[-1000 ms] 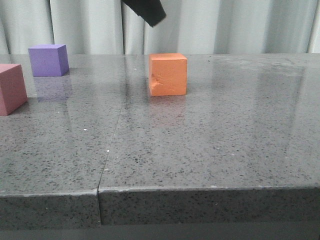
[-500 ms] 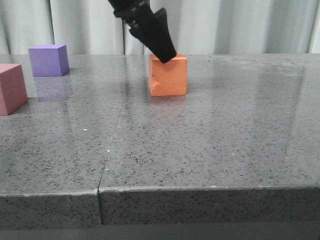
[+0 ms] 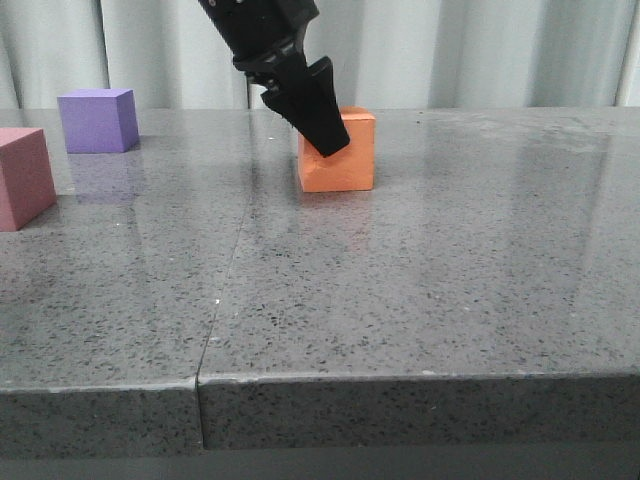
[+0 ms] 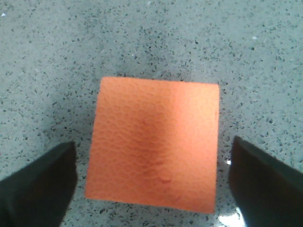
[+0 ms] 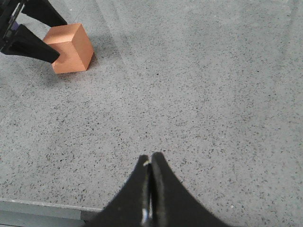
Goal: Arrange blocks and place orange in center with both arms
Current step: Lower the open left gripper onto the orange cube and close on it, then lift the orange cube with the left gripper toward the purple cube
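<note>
My left tool is spread wide around the orange cube, hiding its dent; my right tool is clenched on nothing.

- The left hand was matte black all over, with blocky, stepped housing above its fingers.
- Its fingers were broad black wedges that narrowed toward the tips, smooth and unmarked.
- The right hand was the same black; its two fingers flared wide at the base and tapered to thin points, with a pale sliver showing in the seam between them.
</note>
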Controlling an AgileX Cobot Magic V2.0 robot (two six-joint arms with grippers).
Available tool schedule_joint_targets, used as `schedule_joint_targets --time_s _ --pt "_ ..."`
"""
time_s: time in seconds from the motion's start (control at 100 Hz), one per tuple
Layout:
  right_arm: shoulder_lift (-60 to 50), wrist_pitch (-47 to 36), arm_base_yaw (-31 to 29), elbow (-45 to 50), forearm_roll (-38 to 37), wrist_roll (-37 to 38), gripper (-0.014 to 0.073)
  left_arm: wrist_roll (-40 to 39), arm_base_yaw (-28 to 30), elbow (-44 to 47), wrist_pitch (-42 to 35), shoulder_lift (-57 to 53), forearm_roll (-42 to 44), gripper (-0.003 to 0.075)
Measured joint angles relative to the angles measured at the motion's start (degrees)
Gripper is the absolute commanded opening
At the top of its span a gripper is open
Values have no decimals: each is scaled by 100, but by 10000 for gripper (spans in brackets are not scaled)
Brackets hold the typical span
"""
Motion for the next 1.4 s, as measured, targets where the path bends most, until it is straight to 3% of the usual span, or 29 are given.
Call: schedule_joint_targets --time_s 0.13,0.22,0.4,0.52,0.74,1.06,1.399 --pt "0 0 0 0 0 0 -67 13 0 0 0 0 -32 281" --pt "0 0 0 0 0 0 -67 13 0 0 0 0 -42 230" --pt "0 0 0 0 0 0 -67 6 0 -159 50 11 -55 232" --pt "0 0 0 0 0 0 -67 -476 0 -457 181 -4 121 232" --pt "0 0 0 0 0 0 -67 -1990 63 -1055 306 -488 950 232" --pt "0 0 0 0 0 0 -67 -4617 199 -1120 649 -1316 2775 232" --pt "0 0 0 0 0 0 -67 -5940 1056 -1120 970 -1922 3388 232"
